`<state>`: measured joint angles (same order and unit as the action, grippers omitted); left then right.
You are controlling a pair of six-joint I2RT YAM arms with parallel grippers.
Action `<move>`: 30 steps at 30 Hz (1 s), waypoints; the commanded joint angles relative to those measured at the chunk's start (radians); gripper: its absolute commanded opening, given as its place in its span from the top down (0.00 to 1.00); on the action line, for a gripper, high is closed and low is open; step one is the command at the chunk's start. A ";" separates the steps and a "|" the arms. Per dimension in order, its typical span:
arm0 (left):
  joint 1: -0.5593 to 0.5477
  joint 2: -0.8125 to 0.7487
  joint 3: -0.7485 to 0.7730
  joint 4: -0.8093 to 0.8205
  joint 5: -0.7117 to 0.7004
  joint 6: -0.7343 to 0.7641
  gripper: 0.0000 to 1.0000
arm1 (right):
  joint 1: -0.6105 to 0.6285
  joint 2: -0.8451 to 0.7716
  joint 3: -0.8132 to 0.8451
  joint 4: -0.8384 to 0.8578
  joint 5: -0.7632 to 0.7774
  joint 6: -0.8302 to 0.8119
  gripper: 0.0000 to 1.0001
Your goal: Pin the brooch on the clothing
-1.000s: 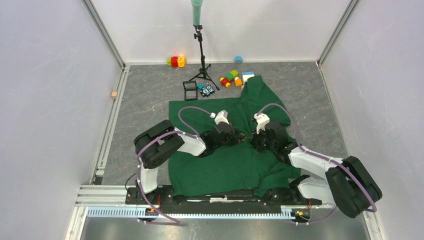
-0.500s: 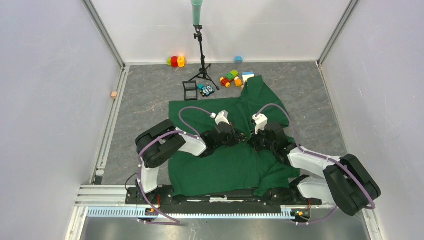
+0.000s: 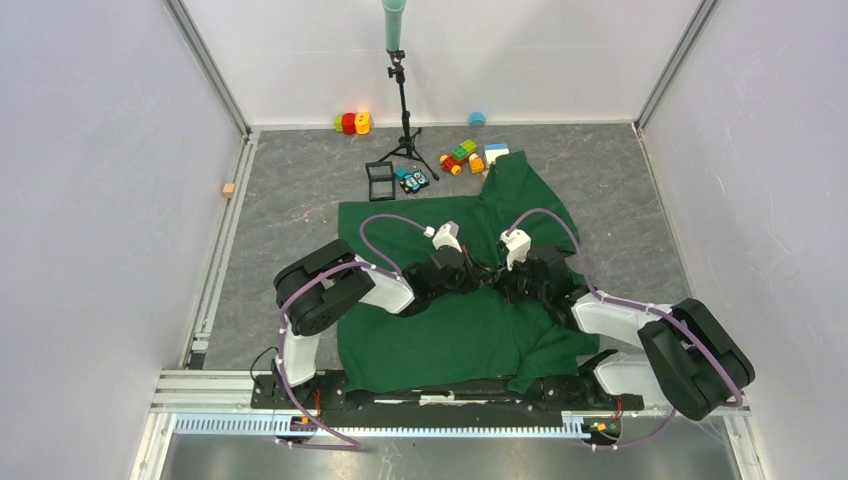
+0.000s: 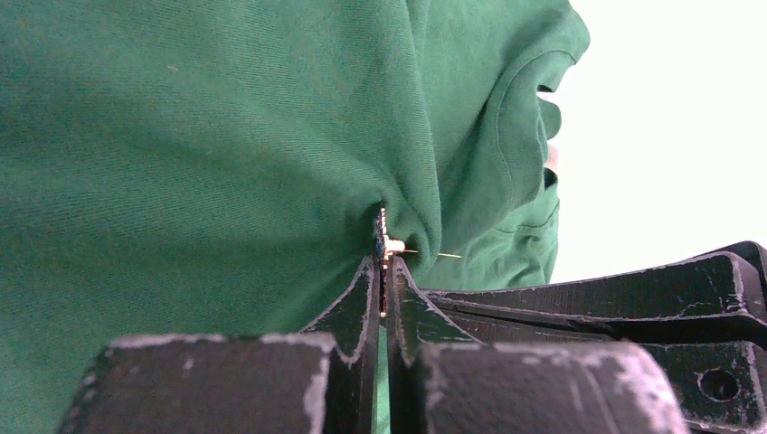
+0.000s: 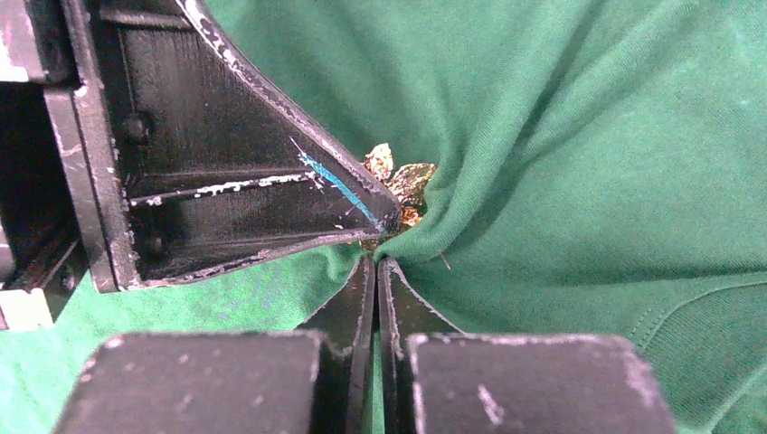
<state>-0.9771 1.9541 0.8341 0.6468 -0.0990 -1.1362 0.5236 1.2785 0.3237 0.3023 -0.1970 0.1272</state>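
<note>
At the tips of the left gripper (image 4: 386,267) we see the brooch (image 4: 383,237) clamped edge-on. The two black fingers are pressed together on its thin rim, and it stands just past them, touching the clothing (image 4: 181,154). A fine pin runs sideways from the brooch across a hanging fold of the dark green cloth; we cannot tell whether it pierces the fabric.

Just beyond the tips of the right gripper (image 5: 376,264), the same brooch shows face-on as small leafy petals glinting gold. It is half hidden behind the left finger (image 5: 226,181), whose edge carries a thin blue streak and chipped white scuffs. The right fingers are closed tight together, and the shirt's creases run into their tips, so we read them as pinching a fold directly beneath the brooch.

From above, both pairs of fingers meet tip to tip over the middle of the shirt, which lies spread on the grey table (image 3: 290,200). Well beyond the fingers, past the shirt's far sleeve, lie coloured toy blocks (image 3: 462,157). A black tripod (image 3: 403,110) stands beside them. A small printed item (image 3: 412,180) lies at its foot, too small for us to read.
</note>
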 commanded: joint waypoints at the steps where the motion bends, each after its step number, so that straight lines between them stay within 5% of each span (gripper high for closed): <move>1: -0.012 -0.004 -0.008 0.111 0.013 -0.015 0.98 | 0.013 -0.020 0.027 -0.048 -0.002 -0.064 0.92; 11: -0.009 0.009 0.006 0.106 0.054 -0.005 0.98 | 0.000 -0.277 0.089 -0.251 0.231 -0.119 0.29; 17: -0.009 0.005 0.002 0.097 0.058 0.003 0.98 | -0.072 -0.341 0.049 -0.256 0.247 -0.080 0.20; 30: -0.008 0.012 0.014 0.123 0.118 0.054 0.98 | -0.151 -0.245 -0.036 -0.174 0.205 0.055 0.20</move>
<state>-0.9775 1.9545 0.8207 0.7036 -0.0349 -1.1297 0.3779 0.9993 0.2966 0.0700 0.0273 0.1345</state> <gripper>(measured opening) 0.041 0.806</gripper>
